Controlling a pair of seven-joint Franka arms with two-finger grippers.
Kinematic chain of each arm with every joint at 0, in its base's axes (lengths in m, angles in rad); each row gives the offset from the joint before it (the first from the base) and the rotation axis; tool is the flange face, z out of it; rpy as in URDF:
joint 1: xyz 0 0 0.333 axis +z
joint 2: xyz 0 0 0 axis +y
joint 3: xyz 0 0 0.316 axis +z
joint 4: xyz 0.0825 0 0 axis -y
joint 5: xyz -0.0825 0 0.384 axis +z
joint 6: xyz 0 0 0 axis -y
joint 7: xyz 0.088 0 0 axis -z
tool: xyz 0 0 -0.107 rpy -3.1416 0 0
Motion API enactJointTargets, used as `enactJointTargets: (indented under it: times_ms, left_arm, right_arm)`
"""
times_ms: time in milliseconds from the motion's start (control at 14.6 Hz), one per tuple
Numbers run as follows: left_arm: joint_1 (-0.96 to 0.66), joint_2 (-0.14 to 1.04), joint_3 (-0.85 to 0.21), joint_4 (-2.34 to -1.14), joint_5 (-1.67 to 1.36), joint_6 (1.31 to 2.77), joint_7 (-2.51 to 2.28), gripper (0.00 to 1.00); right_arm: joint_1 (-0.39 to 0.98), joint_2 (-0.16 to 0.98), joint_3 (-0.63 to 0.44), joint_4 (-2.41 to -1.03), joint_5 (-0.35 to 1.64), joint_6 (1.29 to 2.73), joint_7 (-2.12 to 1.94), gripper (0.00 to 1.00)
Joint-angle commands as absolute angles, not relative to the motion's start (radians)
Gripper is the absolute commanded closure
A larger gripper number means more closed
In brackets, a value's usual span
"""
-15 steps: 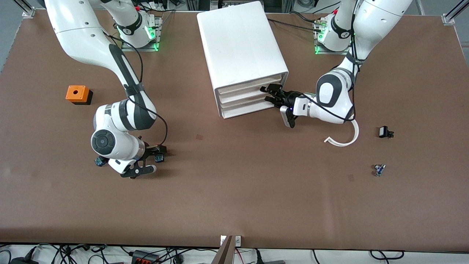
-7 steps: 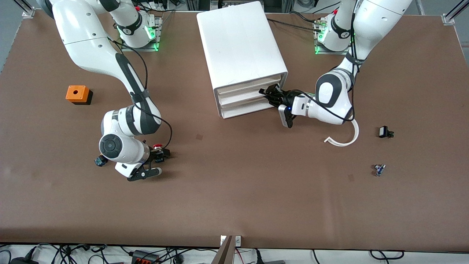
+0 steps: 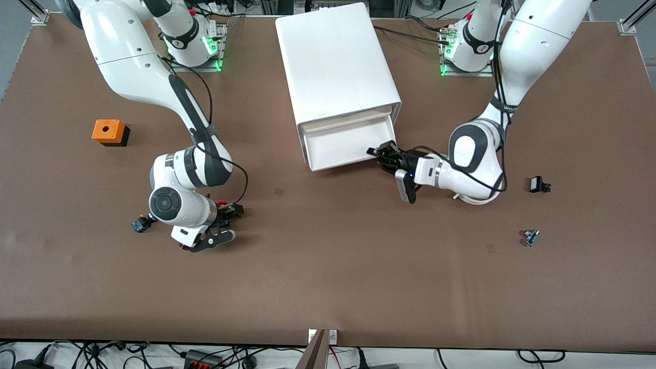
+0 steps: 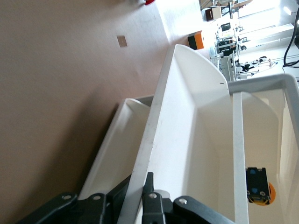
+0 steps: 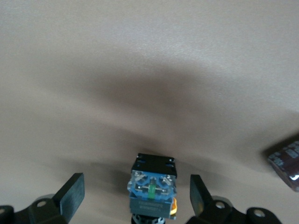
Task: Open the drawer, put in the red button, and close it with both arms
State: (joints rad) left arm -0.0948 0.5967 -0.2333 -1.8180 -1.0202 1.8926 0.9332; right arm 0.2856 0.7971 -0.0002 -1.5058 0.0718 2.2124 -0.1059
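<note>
Red plastic cap, dark black-and-blue body: the red button (image 3: 221, 205) lies on the bench (image 3: 328, 277) toward the right arm's end, nearer the front camera than the orange box (image 3: 108, 131). The right gripper (image 3: 229, 223) is down around it, jaws apart, one finger on each side and neither touching in the right wrist view.

We judge the button light and rigid. Its domed cap is likely smooth and slippery, so we would clamp across the flat sides of the blocky body rather than the cap. A gentle squeeze should do. Its small terminals look like the part most easily damaged.

At the white cabinet (image 3: 333, 56), the middle drawer (image 3: 343, 146) stands partly open. In the front view its inside looks bare and white. The left gripper (image 3: 382, 154) sits at the drawer's front corner, jaws clamped on the front lip. The left wrist view shows a small dark-and-blue part with orange (image 4: 257, 186) inside the cabinet's white walls; we cannot tell which compartment holds it.
</note>
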Motion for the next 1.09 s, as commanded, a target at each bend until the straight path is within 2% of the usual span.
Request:
enactJointTargets:
  times_ms: [0, 137, 205, 273, 478, 546, 614, 819, 1024]
  left_arm:
    - [-0.107, 0.684, -0.201, -1.700, -0.962, 1.954, 0.933, 0.89]
    - [-0.094, 0.686, -0.198, -1.681, -0.962, 1.948, 0.930, 0.03]
    - [-0.066, 0.683, -0.198, -1.678, -0.960, 1.928, 0.930, 0.00]
    - [-0.049, 0.680, -0.198, -1.677, -0.959, 1.892, 0.919, 0.00]
    - [-0.031, 0.628, -0.195, -1.672, -0.895, 1.819, 0.774, 0.00]
    - [-0.031, 0.599, -0.196, -1.672, -0.841, 1.815, 0.693, 0.00]
    - [-0.032, 0.562, -0.198, -1.672, -0.783, 1.815, 0.589, 0.00]
    - [-0.037, 0.473, -0.203, -1.674, -0.540, 1.799, 0.366, 0.00]
    - [-0.031, 0.456, -0.195, -1.579, -0.286, 1.682, 0.258, 0.00]
  right_arm:
    - [0.288, 0.811, -0.005, -1.494, 0.049, 2.206, -0.127, 0.00]
    - [0.284, 0.815, -0.006, -1.494, 0.041, 2.204, -0.127, 0.00]
    - [0.282, 0.815, -0.006, -1.496, 0.041, 2.204, -0.127, 0.04]
    - [0.282, 0.815, -0.006, -1.496, 0.041, 2.203, -0.127, 0.20]
    - [0.281, 0.810, -0.006, -1.496, 0.043, 2.200, -0.126, 0.79]
    - [0.281, 0.807, -0.006, -1.494, 0.044, 2.188, -0.126, 0.96]
    - [0.284, 0.802, -0.006, -1.487, 0.051, 2.169, -0.124, 1.00]
    - [0.284, 0.759, -0.006, -1.477, 0.048, 2.145, -0.129, 1.00]
    - [0.298, 0.747, -0.005, -1.338, 0.048, 2.062, -0.127, 1.00]
